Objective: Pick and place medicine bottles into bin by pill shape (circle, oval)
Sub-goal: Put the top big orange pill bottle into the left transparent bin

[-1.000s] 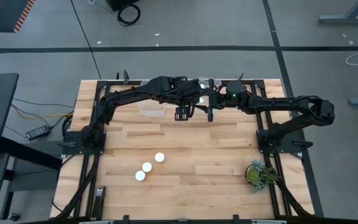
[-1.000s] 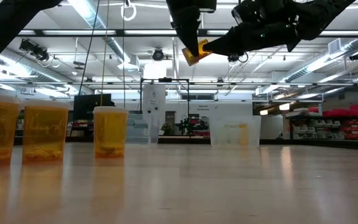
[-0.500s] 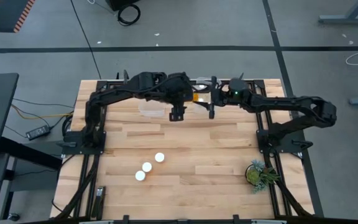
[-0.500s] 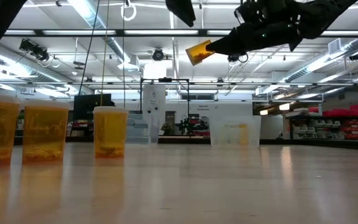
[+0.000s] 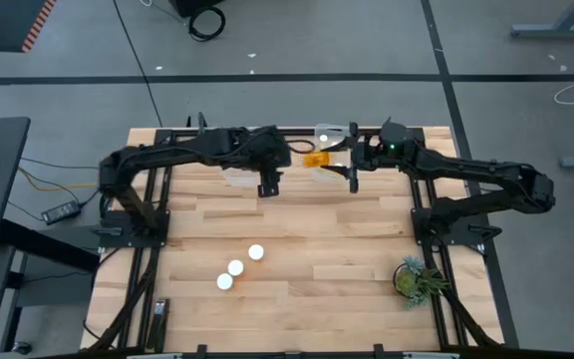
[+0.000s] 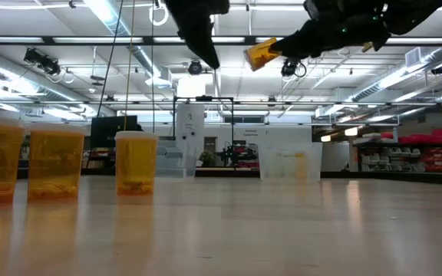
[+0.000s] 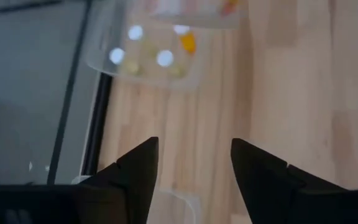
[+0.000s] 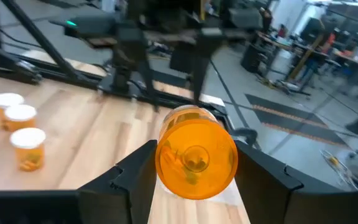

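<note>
Right wrist view: amber bottle (image 8: 196,159) clamped between right fingers (image 8: 135,174); left fingers (image 7: 138,168) apart, empty

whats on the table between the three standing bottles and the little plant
Nothing: in the high view the wood between the three standing bottles and the plant is bare table.

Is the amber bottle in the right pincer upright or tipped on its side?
Tipped. The small amber plastic bottle lies sideways in the right pincer, its round base facing the wrist camera, high above the wooden table.
</note>
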`<action>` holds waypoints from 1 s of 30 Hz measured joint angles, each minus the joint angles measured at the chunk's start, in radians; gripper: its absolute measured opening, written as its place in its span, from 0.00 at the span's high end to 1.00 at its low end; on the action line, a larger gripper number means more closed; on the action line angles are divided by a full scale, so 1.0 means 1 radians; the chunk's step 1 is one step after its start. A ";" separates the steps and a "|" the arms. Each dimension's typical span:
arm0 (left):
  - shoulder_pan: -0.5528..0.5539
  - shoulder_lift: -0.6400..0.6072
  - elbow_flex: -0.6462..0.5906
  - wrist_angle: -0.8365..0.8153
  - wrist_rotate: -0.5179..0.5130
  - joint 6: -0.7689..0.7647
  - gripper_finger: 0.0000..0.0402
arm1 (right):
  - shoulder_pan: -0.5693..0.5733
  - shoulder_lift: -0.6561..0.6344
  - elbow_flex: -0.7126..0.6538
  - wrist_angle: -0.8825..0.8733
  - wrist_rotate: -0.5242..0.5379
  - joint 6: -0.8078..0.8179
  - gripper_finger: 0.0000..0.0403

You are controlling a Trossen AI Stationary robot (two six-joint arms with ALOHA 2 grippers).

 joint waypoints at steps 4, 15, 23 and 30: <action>0.027 -0.129 -0.194 0.222 0.038 0.006 0.49 | 0.000 0.009 0.000 0.045 -0.064 0.004 0.49; 0.058 -0.298 -0.530 0.797 0.179 -0.008 0.48 | 0.057 0.120 0.001 0.361 -0.167 0.084 0.49; 0.037 -0.273 -0.540 0.818 0.227 0.013 0.34 | 0.067 0.143 0.000 0.449 -0.150 0.109 0.49; 0.005 -0.252 -0.539 0.934 0.232 0.064 0.19 | 0.088 0.144 0.000 0.478 -0.149 0.115 0.49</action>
